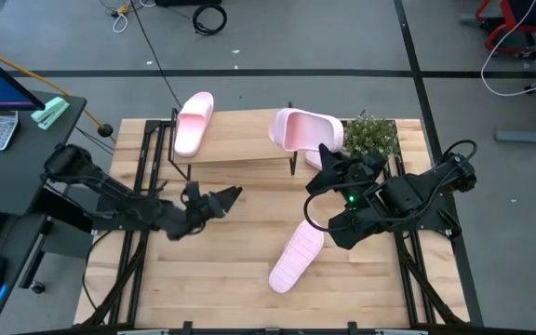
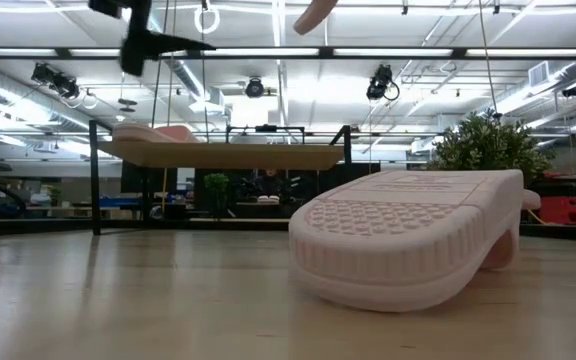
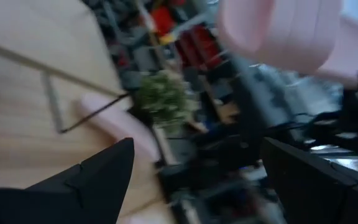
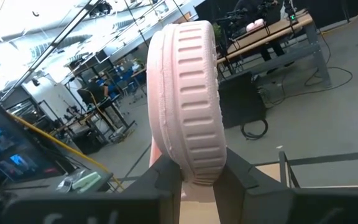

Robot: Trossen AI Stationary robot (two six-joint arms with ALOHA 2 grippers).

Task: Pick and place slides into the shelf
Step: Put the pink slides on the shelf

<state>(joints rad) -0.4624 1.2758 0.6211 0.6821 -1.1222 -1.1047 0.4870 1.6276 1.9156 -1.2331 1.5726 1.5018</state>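
Note:
Three pale pink slides show plainly. One (image 1: 194,122) lies on the left end of the shelf's (image 1: 240,166) plank top. A second (image 1: 297,257) rests on the tabletop nearer the front edge and fills the low view's foreground (image 2: 408,235). My right gripper (image 1: 325,154) is shut on the third (image 1: 305,130), raised over the shelf's right end. My left gripper (image 1: 231,197) is open and holds nothing, just in front of the shelf. The left wrist view shows another blurred pink shape (image 3: 107,121) by the plant. My right gripper (image 4: 201,177) pinches one end of the slide (image 4: 194,162) between its two fingers (image 4: 166,177), one on each flat side, with the ribbed sole rim (image 4: 194,93) facing the camera. The slide is lifted clear and stands on edge beyond the fingertips.
A small green plant (image 1: 371,136) stands at the table's far right, close to the shelf's right end and the right arm. The shelf's thin black legs (image 1: 293,166) stand on the tabletop. Open wood lies in the table's near left part (image 1: 194,279). A desk with a keyboard stands off to the left.

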